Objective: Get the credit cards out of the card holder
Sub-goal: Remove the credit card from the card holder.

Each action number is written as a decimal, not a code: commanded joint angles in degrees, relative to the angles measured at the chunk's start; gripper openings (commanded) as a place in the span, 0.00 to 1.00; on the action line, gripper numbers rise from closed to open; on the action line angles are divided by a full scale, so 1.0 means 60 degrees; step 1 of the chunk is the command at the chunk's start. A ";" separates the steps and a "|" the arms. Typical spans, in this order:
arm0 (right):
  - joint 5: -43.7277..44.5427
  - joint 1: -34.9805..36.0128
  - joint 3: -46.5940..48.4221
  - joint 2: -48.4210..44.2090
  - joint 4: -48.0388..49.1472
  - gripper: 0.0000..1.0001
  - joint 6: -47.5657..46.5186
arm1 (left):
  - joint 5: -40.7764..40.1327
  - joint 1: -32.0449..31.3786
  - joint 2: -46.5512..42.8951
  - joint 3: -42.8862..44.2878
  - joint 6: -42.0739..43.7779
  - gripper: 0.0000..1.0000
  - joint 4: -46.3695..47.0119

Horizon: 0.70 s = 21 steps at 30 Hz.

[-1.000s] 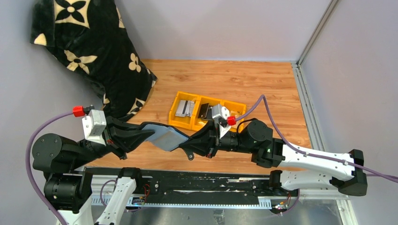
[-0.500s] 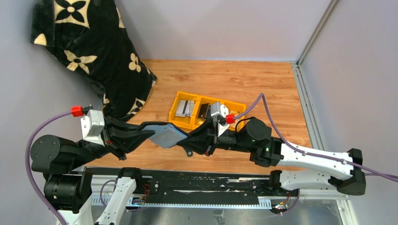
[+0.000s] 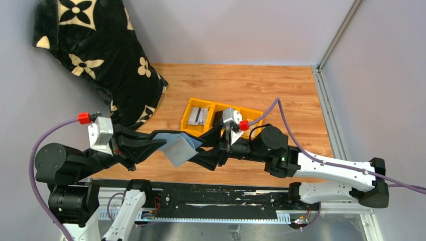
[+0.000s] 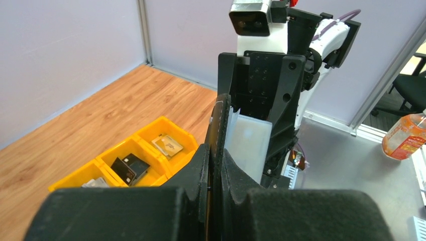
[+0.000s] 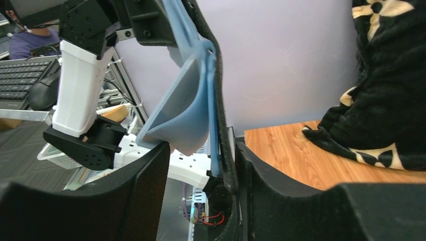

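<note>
2 grippers meet at the card holder (image 3: pixel 178 147), which hangs in the air over the near edge of the wooden table (image 3: pixel 251 85). The left gripper (image 4: pixel 213 155) is pinched tight on 1 black edge of it. The right gripper (image 5: pixel 201 165) has its jaws spread, with the holder's other end between them and its pale blue inside bulging open. Beyond, a yellow tray (image 4: pixel 150 131) holds credit cards (image 4: pixel 128 168) in its 3 compartments: silvery, black and tan. A black flowered blanket (image 3: pixel 100 55) lies far left.
</note>
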 commanded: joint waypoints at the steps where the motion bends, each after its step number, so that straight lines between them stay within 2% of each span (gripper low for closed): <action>1: -0.0487 0.0127 0.0374 0.0115 0.0593 0.55 0.0176 | -0.0059 -0.0033 -0.0154 -0.0200 0.0064 0.00 0.0176; 7: -0.0788 0.0148 0.0734 0.0706 0.1256 0.57 0.0616 | -0.0214 -0.0039 -0.0325 -0.0665 0.0110 0.00 0.0147; 10: -0.0389 0.0142 0.1063 0.1049 0.1260 0.56 0.0849 | -0.0227 -0.0041 -0.0448 -0.0899 0.0194 0.02 0.0165; 15: 0.1104 0.0142 0.1128 0.1177 0.1218 0.36 0.1014 | -0.0001 -0.0030 -0.0587 -0.1080 0.0174 0.08 0.0169; 21: 0.1679 0.0142 0.0826 0.0865 0.1324 0.17 0.1091 | 0.0267 -0.0031 -0.0748 -0.1279 0.0138 0.12 0.0176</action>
